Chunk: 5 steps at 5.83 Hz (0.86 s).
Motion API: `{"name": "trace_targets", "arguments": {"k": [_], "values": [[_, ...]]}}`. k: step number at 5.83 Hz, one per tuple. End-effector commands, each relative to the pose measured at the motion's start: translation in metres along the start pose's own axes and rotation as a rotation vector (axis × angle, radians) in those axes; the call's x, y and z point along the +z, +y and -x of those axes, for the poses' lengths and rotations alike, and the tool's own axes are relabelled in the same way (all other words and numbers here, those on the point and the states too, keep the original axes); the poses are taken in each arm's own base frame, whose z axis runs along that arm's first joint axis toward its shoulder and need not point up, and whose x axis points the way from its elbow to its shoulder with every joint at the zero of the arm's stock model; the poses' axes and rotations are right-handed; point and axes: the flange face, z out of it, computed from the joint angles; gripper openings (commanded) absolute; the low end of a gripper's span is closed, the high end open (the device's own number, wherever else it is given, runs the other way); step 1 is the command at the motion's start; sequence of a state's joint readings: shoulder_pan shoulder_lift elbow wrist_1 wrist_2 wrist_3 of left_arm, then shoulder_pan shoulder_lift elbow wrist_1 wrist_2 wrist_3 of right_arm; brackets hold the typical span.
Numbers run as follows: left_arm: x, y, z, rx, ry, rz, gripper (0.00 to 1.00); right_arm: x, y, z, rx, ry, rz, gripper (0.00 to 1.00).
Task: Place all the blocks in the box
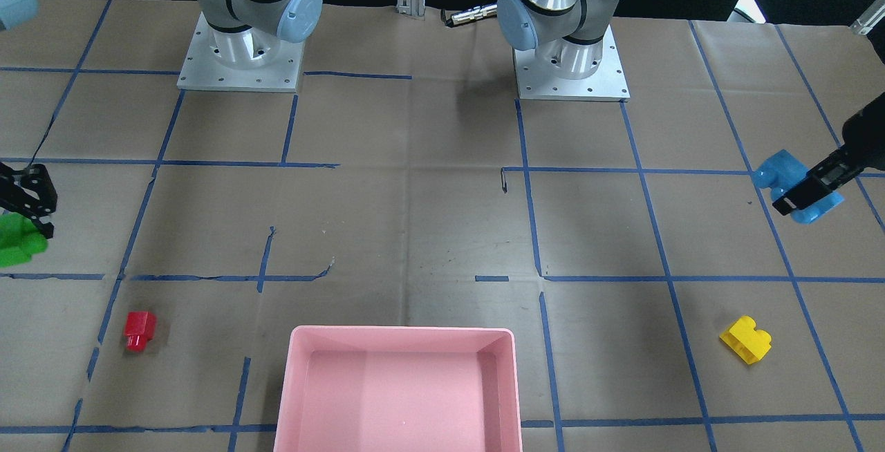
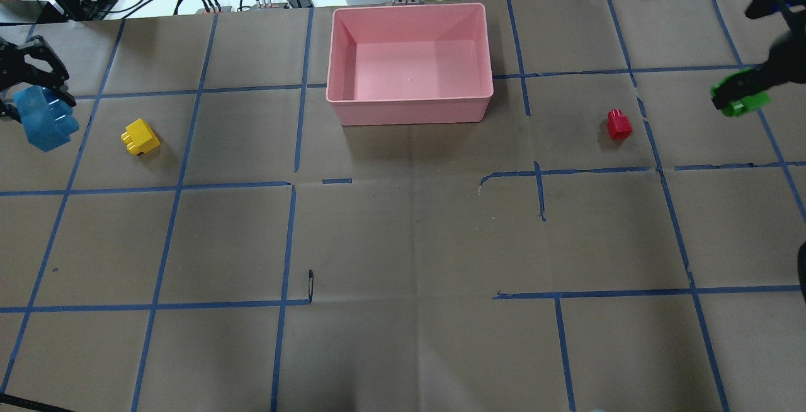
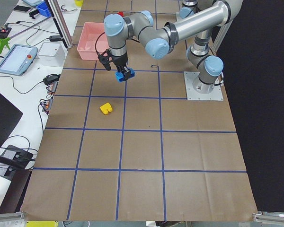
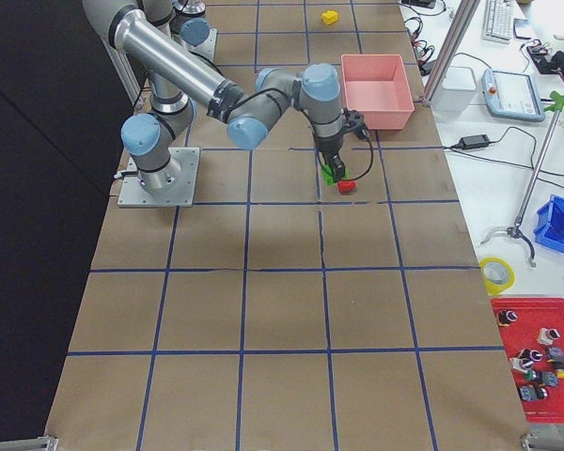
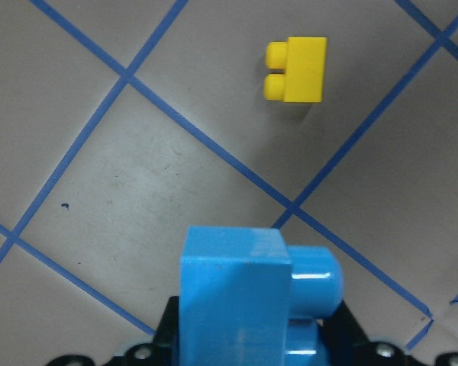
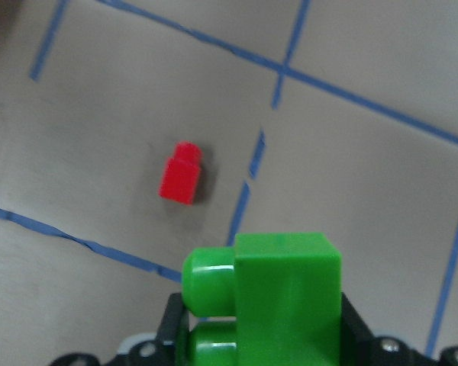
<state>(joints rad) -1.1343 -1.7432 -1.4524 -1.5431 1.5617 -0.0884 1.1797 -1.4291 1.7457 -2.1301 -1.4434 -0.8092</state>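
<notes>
The box [image 2: 409, 109] holds 0 blocks. Nearest it, the red block [image 2: 619, 125] lies loose on the table to its right and the yellow block [image 2: 140, 137] to its left. Farther out on the left, our left gripper [image 1: 805, 193] is clamped on the blue block [image 1: 778, 170]. Farther out on the right, our right gripper [image 1: 34, 220] grips the green block [image 1: 17, 248]. We judge both are mid-carry. We should hold each brick above the box's wall, bring the arms in 1 at a time, and release low inside the walls.
</notes>
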Motion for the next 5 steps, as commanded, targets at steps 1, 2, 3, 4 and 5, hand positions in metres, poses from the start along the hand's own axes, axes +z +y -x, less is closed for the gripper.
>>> {"name": "trace_targets", "arguments": {"k": [1, 2, 3, 4, 5], "values": [[-0.003, 0.030, -0.113, 0.211, -0.001, -0.021, 0.10, 0.024, -0.134, 0.116, -0.210, -0.153, -0.135, 0.08], [-0.004, 0.028, -0.172, 0.284, 0.001, -0.039, 0.10, 0.041, -0.197, 0.162, -0.233, -0.176, -0.186, 0.06], [-0.012, 0.017, -0.213, 0.335, 0.007, -0.051, 0.10, 0.072, -0.242, 0.208, -0.202, -0.242, -0.244, 0.06], [-0.006, 0.007, -0.253, 0.363, 0.012, -0.033, 0.10, 0.098, -0.257, 0.237, -0.134, -0.345, -0.284, 0.06], [0.005, -0.004, -0.286, 0.390, 0.035, -0.021, 0.10, 0.108, -0.258, 0.255, -0.064, -0.441, -0.273, 0.13]]}}
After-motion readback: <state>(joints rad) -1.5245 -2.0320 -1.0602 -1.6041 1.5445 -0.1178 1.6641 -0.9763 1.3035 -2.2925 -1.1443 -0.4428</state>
